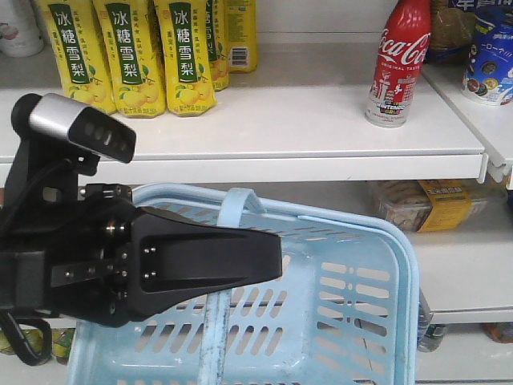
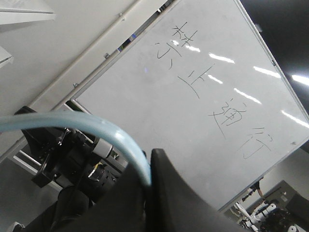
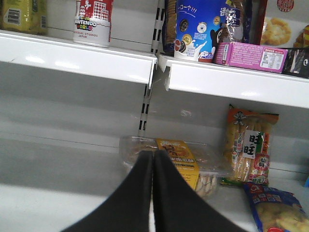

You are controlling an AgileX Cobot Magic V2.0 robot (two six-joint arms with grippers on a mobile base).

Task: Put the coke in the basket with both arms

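**What could go wrong from here**

Front view: The coke (image 1: 398, 64) stands upright on the upper shelf (image 1: 280, 120), towards the right. It is well apart from the yellow drink bottles (image 1: 128, 56) and near a blue snack tub (image 1: 489, 68). The basket (image 1: 407, 289) hangs below the shelf's front edge, empty as far as shows. The left claw (image 1: 268, 261) lies across the basket's handle (image 1: 236, 210). The bottle stands above the basket's right rim rather than its middle. A release made straight out from the shelf could, I judge, strike that rim or miss.

Left wrist view: The pale-blue handle runs into the gap between this claw's 2 fingers, which are clamped on it. Held by 1 thin band, the basket could swing or tilt if the arm moves quickly.

Right wrist view: The right claw (image 3: 153, 157) is fully closed with nothing in it. It is aimed at a clear snack tray (image 3: 140, 147) on the lower shelf, and only the coke's base shows, upper left. This claw has to open and rise. A climb too close in could catch the upper shelf's lip. A tall, slim bottle nudged off-centre would likely topple.
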